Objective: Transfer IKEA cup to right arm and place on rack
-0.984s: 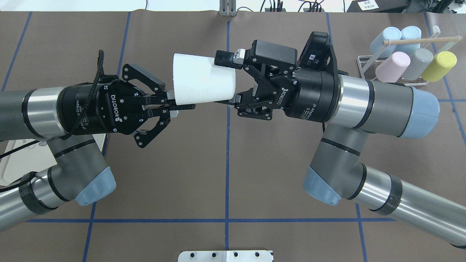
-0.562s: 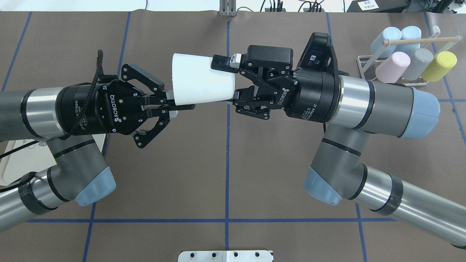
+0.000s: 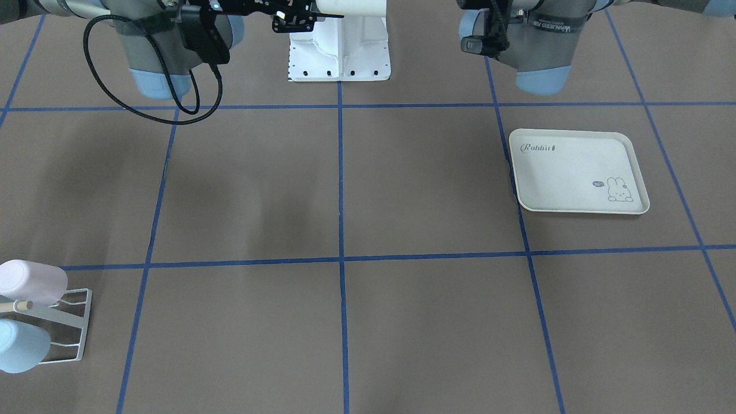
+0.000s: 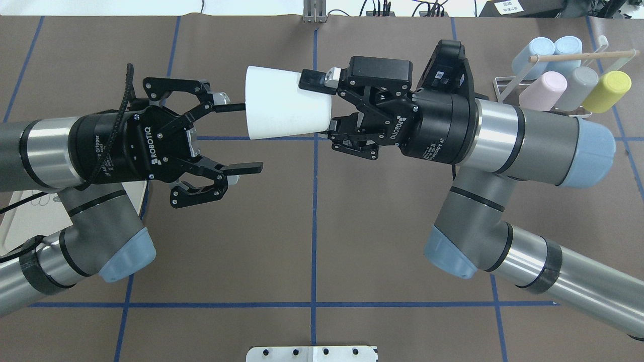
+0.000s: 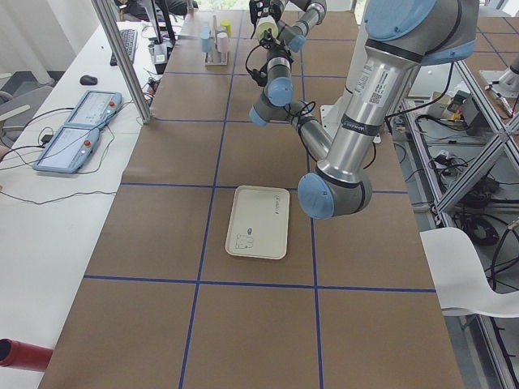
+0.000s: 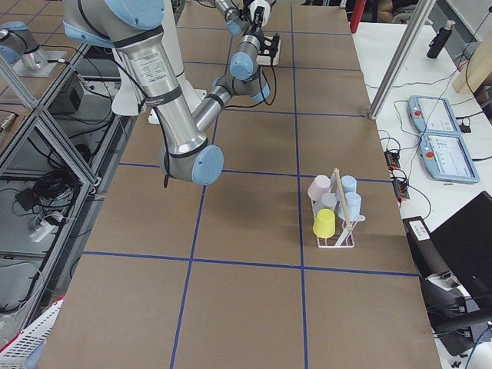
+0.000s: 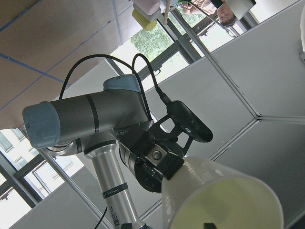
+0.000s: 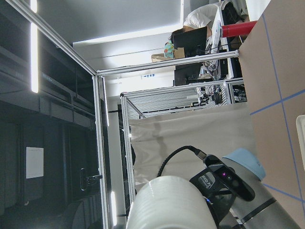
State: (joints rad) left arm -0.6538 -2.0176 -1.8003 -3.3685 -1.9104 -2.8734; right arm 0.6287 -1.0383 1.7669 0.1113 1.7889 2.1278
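Overhead exterior shows the handover just completed. The left gripper (image 4: 240,137), which a moment ago pinched the rim of the white cup (image 4: 284,103), now stands spread wide and drawn back a little. The right gripper (image 4: 324,103) is clamped across the cup's narrow base. The cup hangs on its side in mid-air over the table's middle, carried by the right arm (image 4: 523,138) alone. The transfer looks done; the placing is still to do. One left finger (image 4: 224,103) ends right at the cup's rim, touching or not I cannot tell, and it may snag if the cup swings that way. The rack (image 4: 499,86) sits at the far right corner, its dowel peg (image 4: 578,55) above five cups: two blue, a pink cup (image 4: 541,93), a grey one and a yellow cup (image 4: 606,90). Free room there seems tight.

Exterior front-facing cuts both grippers off at the top edge, and only a slice of the white cup shows. The cream tray (image 3: 563,172) lies well apart from the rack, out of the likely path. A black cable (image 3: 144,109) loops under the right arm.

Exterior left and exterior right show the arms meeting high above the table, too small to judge any grip. The rack stands well apart from them.

Left wrist-mounted looks into the cup's open mouth, with the right gripper behind it.

Right wrist-mounted shows the cup's body close up, the left arm (image 8: 240,167) beyond.
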